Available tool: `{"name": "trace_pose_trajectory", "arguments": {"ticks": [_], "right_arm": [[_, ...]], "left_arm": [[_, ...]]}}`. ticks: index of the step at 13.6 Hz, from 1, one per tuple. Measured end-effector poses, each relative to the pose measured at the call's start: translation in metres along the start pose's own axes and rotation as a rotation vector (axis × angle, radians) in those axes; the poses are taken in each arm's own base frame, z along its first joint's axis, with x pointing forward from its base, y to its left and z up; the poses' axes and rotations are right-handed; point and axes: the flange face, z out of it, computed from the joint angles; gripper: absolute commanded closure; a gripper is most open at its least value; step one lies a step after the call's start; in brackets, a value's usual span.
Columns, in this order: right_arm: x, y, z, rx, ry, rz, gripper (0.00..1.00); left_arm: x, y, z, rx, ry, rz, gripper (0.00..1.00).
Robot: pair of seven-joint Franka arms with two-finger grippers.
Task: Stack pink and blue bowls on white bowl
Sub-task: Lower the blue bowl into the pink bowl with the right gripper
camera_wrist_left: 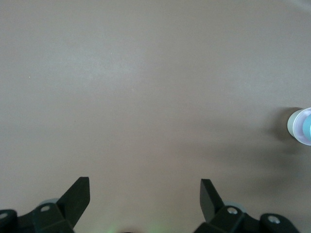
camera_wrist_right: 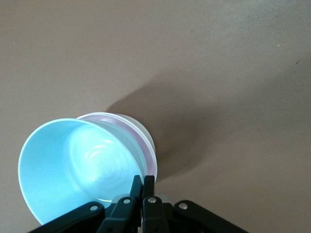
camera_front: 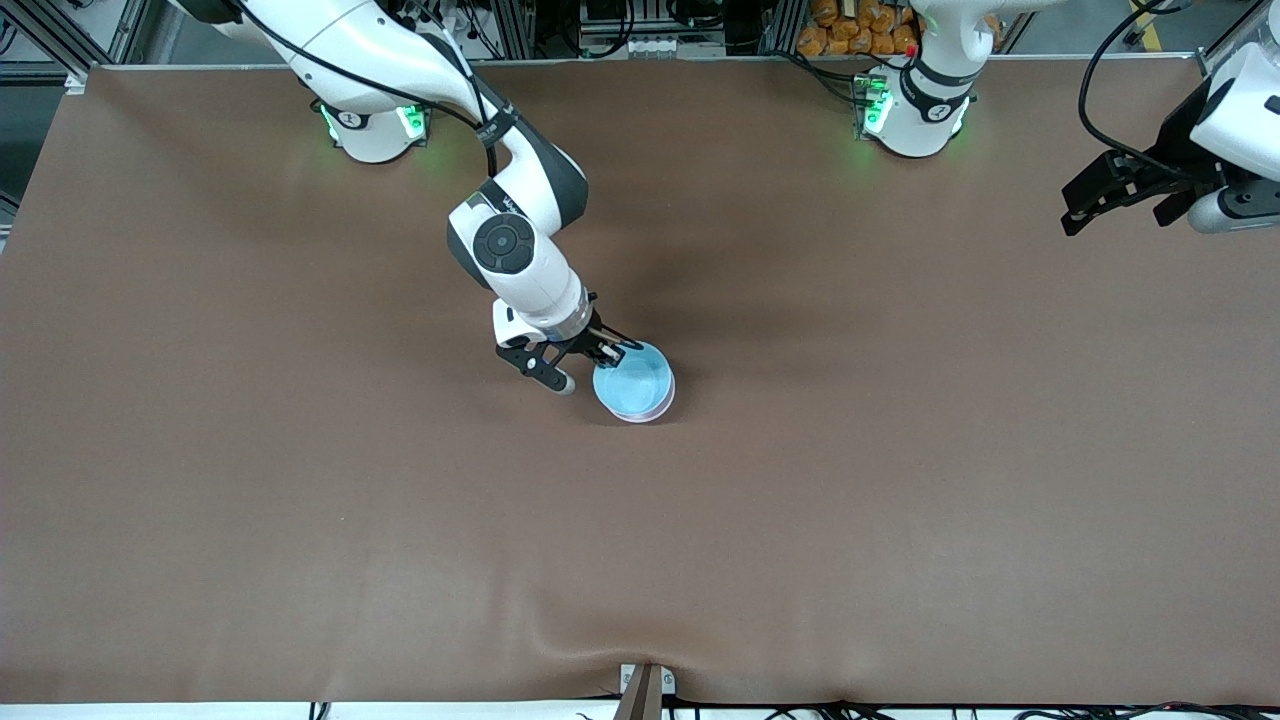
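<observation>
Blue bowl is pinched by its rim in the closed right gripper, tilted, nested over the pink bowl and white bowl mid-table. Left gripper waits, spread wide, over its table end.

We see a brown tabletop filling most of the front view, its covering rippled near the lower edge; above its top edge stand metal frame rails, cables and a heap of orange packets.
</observation>
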Motion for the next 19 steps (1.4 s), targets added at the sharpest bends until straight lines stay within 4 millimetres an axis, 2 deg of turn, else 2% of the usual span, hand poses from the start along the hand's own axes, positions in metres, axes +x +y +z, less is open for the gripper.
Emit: {"name": "trace_pose_trajectory", "arguments": {"ticks": [14, 15, 17, 18, 19], "right_arm": [[-0.004, 0.0, 0.013, 0.001, -0.006, -0.003, 1.0], [-0.004, -0.001, 0.014, 0.001, -0.006, -0.002, 0.95], [-0.002, -0.003, 0.014, 0.005, -0.006, 0.004, 0.13], [0.0, -0.005, 0.012, 0.011, -0.003, 0.012, 0.0], [0.001, -0.007, 0.009, 0.018, -0.001, 0.026, 0.0]], "left_arm": [[0.002, -0.012, 0.004, 0.002, -0.009, -0.023, 0.0], [0.003, -0.013, 0.004, 0.002, -0.008, -0.024, 0.0], [0.003, -0.015, 0.004, 0.002, -0.009, -0.029, 0.0], [0.003, -0.015, 0.004, 0.002, -0.009, -0.029, 0.0], [0.004, -0.015, 0.005, 0.002, -0.011, -0.027, 0.0]]}}
